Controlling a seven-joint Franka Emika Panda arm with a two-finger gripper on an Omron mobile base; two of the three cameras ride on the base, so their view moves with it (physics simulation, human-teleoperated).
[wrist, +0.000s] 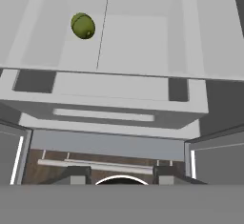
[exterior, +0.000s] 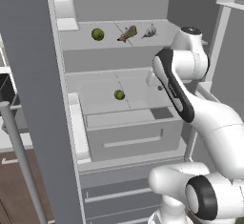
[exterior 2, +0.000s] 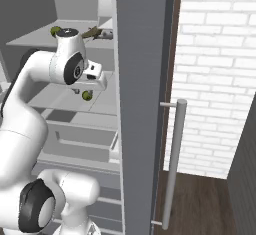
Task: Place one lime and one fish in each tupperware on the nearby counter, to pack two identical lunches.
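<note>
You had the gripper (wrist: 119, 173) part-open and empty, lime (wrist: 83, 25) on the middle fridge shelf (wrist: 133, 32) well ahead of it, off to one side, so you needed to swing across and straddle it before closing.

The fridge shelves (exterior: 143, 87) look like smooth, matt pale plastic, the drawer (exterior: 133, 137) below the same. Both limes (exterior: 97, 34) have a dull, dimpled green skin. The arm (exterior: 209, 123) is glossy white with shiny black joints. The door handle (exterior 2: 174, 159) reads as brushed metal, the wall (exterior 2: 215, 69) as rough white brick, the floor (exterior 2: 200, 204) as dark wood.
</note>
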